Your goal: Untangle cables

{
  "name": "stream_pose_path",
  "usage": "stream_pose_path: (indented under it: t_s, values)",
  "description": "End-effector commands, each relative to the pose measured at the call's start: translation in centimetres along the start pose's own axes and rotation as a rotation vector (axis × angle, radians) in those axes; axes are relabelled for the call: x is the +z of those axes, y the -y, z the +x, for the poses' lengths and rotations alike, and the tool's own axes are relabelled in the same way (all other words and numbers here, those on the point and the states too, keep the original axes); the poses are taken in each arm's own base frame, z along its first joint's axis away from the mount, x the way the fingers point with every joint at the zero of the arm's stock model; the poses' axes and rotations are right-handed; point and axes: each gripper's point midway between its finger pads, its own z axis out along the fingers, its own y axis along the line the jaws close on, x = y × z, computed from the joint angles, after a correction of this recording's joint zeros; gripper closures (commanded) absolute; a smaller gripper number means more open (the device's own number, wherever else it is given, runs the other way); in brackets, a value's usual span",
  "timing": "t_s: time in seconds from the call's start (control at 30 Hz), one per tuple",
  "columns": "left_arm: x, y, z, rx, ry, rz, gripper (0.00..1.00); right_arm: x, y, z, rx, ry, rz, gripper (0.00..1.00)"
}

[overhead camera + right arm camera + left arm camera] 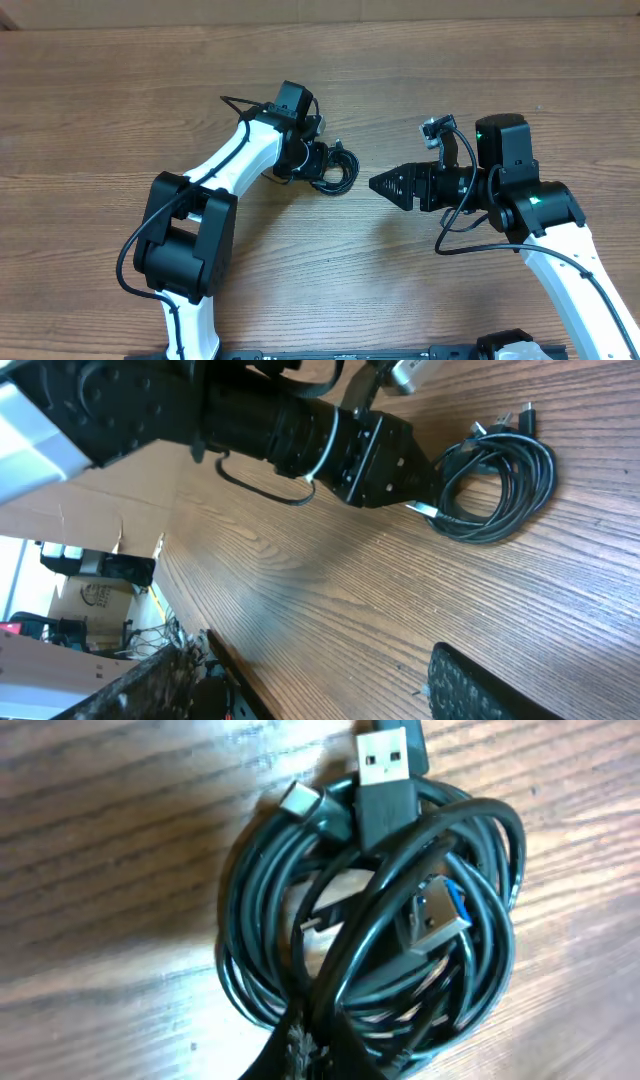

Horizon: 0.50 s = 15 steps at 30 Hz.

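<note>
Black cable bundle (342,172), pinched in the left gripper (322,166) mid-table, lies just toward the left edge from the right gripper (378,185), whose parted jaws point at it.

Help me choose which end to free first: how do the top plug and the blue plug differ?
The top plug has a plain silver shell; the blue plug shows a blue insert. The top plug lies on the coil edge, pointing outward; the blue plug sits inside the loops. Both are flat metal plugs with black housings.
</note>
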Motion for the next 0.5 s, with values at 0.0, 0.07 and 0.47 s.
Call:
stream_pose_path:
  t_s: [0.0, 0.07, 0.47]
  values:
    - [-4.2, 2.2, -2.3, 0.015, 0.043, 0.030, 0.96, -0.1, 0.9, -0.8, 0.056, 0.037, 0.077, 0.28]
    - [-6.1, 3.6, -2.8, 0.040, 0.053, 0.068, 0.96, -0.5, 3.0, -1.6, 0.180, 0.096, 0.193, 0.28]
    - [-17.0, 13.1, -4.1, 0.240, 0.191, 0.449, 0.96, 0.1, 5.6, -4.8, 0.407, 0.270, 0.298, 0.24]
